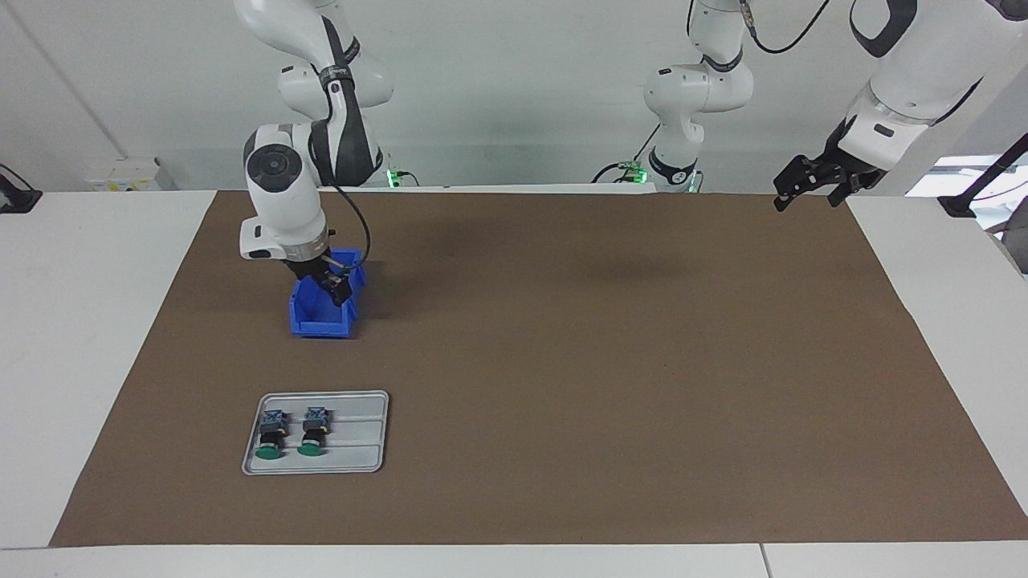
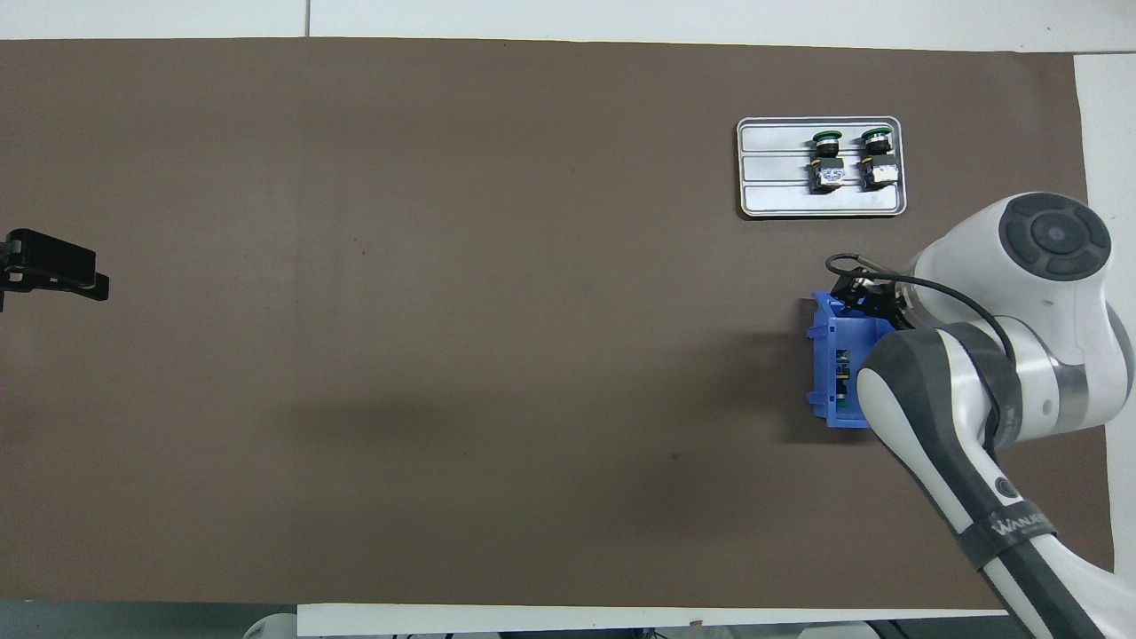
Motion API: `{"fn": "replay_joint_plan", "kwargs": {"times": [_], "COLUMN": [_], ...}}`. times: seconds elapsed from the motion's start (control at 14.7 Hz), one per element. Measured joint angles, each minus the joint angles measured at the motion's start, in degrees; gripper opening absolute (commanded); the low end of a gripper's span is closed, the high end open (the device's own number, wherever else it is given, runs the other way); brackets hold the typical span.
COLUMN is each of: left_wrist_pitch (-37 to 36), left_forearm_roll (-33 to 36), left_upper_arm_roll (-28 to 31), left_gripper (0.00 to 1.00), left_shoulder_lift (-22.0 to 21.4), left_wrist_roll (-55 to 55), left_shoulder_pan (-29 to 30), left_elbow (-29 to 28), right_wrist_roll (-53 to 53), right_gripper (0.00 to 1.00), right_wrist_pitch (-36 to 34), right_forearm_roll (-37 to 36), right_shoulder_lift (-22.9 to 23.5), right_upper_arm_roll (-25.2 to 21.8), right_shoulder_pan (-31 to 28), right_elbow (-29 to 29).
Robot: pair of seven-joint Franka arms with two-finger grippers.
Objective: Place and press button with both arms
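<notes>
My right gripper hangs just over the blue bin, its fingers open and empty. In the overhead view the gripper is over the bin's end farther from the robots. Button parts lie in the bin. Two identical green-capped buttons lie side by side in the grey tray, also seen from overhead. My left gripper waits open in the air at the left arm's end of the mat.
The grey tray lies farther from the robots than the bin, at the right arm's end. A brown mat covers the white table. The tray's slot toward the left arm's end holds nothing.
</notes>
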Motion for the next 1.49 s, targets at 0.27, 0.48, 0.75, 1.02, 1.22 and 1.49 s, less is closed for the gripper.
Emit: {"fn": "replay_joint_plan", "kwargs": {"times": [0.27, 0.48, 0.75, 1.02, 1.22, 1.49], "left_wrist_pitch": [0.00, 0.00, 0.00, 0.00, 0.00, 0.00], "left_forearm_roll": [0.00, 0.00, 0.00, 0.00, 0.00, 0.00], "left_upper_arm_roll": [0.00, 0.00, 0.00, 0.00, 0.00, 0.00], "left_gripper": [1.00, 1.00, 1.00, 1.00, 1.00, 1.00], "left_shoulder_lift": [0.00, 0.00, 0.00, 0.00, 0.00, 0.00], "left_wrist_roll": [0.00, 0.00, 0.00, 0.00, 0.00, 0.00], "left_shoulder_pan": [0.00, 0.00, 0.00, 0.00, 0.00, 0.00], "left_elbow": [0.00, 0.00, 0.00, 0.00, 0.00, 0.00], "right_wrist_roll": [-7.59, -18.36, -24.63, -24.79, -24.89, -33.08], "right_gripper": [0.99, 0.99, 0.99, 0.99, 0.99, 0.99], "right_wrist_pitch": [-3.21, -5.37, -13.84, -19.46, -21.47, -23.36], "right_forearm_roll": [0.00, 5.30, 12.87, 12.89, 12.15, 11.26], "right_shoulder_lift": [-1.98, -3.64, -5.52, -5.88, -6.04, -6.64], "right_upper_arm_roll": [0.06, 0.13, 0.12, -0.18, -0.44, -0.65], "right_shoulder_pan": [0.01, 0.00, -0.02, -0.57, -1.95, -5.15], "right_elbow": [4.35, 8.79, 18.00, 20.95, 21.53, 21.87]}}
